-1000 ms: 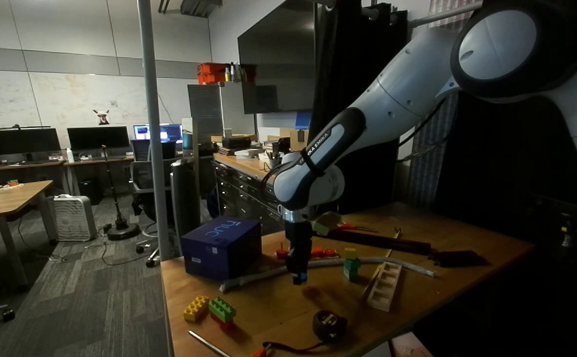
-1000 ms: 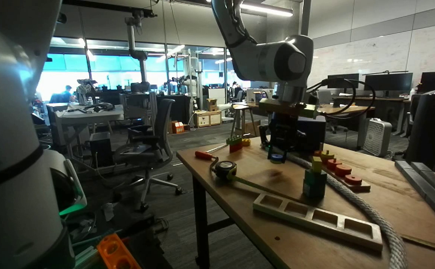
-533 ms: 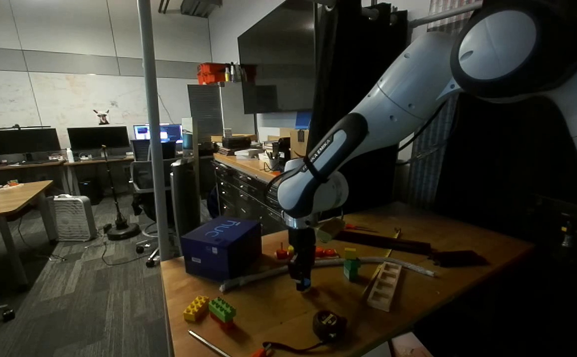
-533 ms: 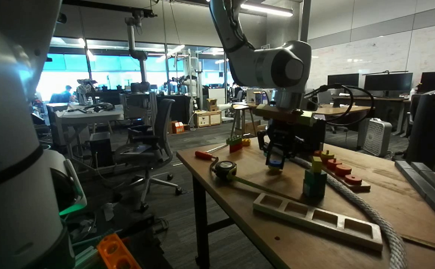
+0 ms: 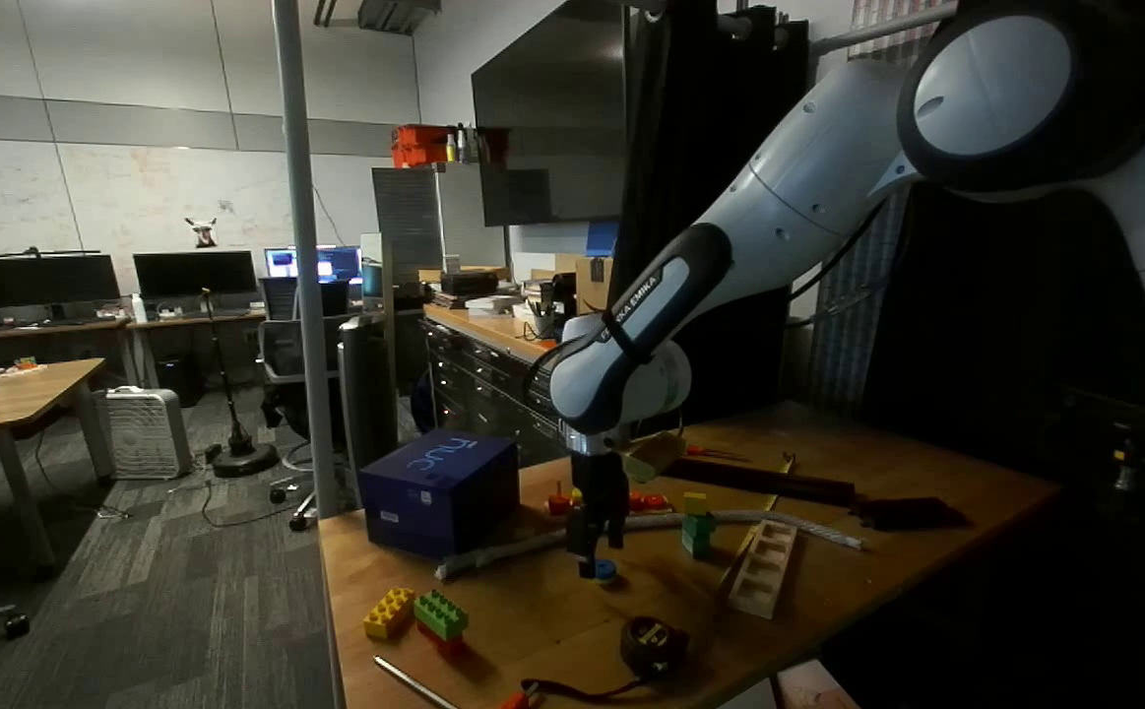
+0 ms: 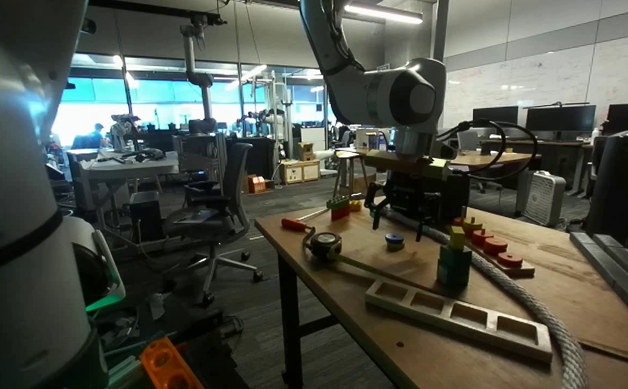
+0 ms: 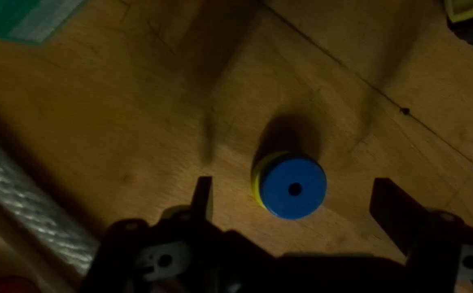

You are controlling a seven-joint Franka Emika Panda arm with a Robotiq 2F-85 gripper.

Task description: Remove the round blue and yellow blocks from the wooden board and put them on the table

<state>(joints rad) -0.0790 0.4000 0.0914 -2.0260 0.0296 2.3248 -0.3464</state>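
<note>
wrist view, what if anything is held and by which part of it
Nothing is held; the end effector is open, with gaps on both sides of the stacked blue block and yellow block.

The arm (image 5: 808,162) is smooth, rounded and grey-white, with small dark dots (image 5: 817,208) and a pale disc (image 5: 991,85) ringed in black. Pale lettering (image 5: 635,299), "EMIKA" legible, runs along a black panel (image 5: 712,246). Beneath a silver collar (image 5: 589,440), the gripper (image 7: 291,191) is black, its grey plates (image 7: 177,254) pierced by round holes. Black cables (image 6: 463,126) loop outward.

A dark blue box (image 5: 439,492) near a pale braided rope (image 6: 520,294)
</note>
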